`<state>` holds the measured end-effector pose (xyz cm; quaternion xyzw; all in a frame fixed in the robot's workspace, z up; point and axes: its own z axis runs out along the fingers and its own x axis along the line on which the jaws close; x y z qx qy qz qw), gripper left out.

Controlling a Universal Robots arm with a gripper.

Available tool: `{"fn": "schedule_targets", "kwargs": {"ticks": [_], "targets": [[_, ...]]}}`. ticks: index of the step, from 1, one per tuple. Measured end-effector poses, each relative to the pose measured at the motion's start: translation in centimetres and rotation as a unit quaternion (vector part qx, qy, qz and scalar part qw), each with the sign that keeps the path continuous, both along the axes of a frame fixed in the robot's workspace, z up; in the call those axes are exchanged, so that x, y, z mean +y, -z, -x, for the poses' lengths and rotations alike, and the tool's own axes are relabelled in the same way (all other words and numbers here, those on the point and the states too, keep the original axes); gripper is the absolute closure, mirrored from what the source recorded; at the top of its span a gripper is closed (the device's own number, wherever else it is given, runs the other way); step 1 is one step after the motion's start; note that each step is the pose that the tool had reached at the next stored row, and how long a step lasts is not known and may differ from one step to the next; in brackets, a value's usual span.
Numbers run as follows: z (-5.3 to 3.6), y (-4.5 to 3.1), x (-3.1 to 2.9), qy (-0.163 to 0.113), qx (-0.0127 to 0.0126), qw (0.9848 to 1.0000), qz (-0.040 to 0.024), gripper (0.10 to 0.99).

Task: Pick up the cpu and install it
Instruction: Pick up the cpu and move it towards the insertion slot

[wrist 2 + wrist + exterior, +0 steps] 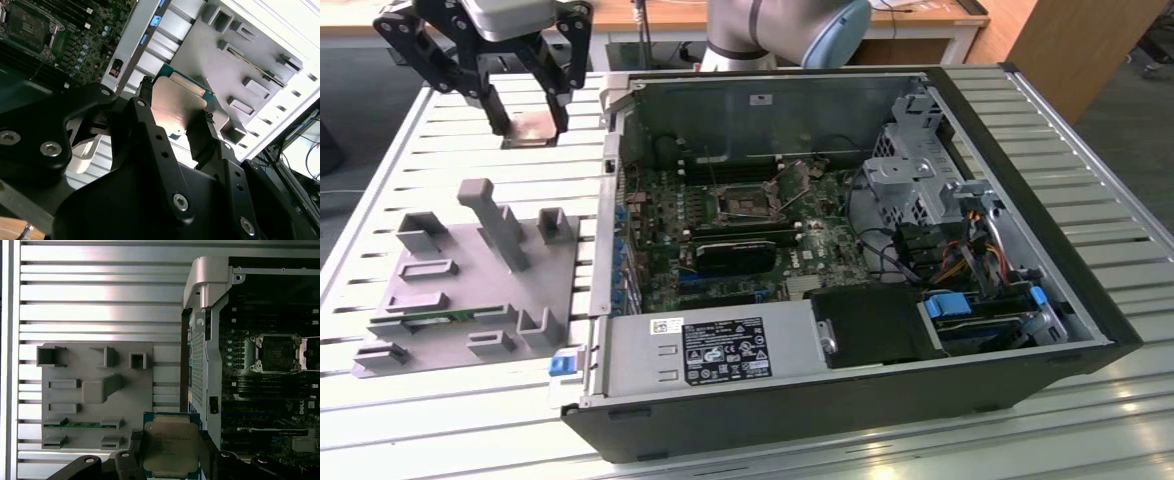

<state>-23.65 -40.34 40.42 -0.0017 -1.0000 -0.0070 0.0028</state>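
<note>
cpu (171, 447), silver top showing, pinched by its edges in the black pincer (530, 128), held over the slatted counter (400, 150), at ten o'clock from the open computer case (854, 250) in the exterior view, grey holder tray (480, 292) at eight o'clock

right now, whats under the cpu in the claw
The cpu, gripped in the claw, hangs above the slatted table near the grey fixture tray. The patch directly beneath it is bare.
</note>
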Motion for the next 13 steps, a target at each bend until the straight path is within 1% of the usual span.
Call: {"fn": "schedule_targets", "kwargs": {"ticks": [8, 13], "targets": [[-0.73, 0.0, 0.0, 0.0, 0.0, 1.0, 0.0, 0.561], [-1.02, 0.0, 0.0, 0.0, 0.0, 1.0, 0.0, 0.561]]}}
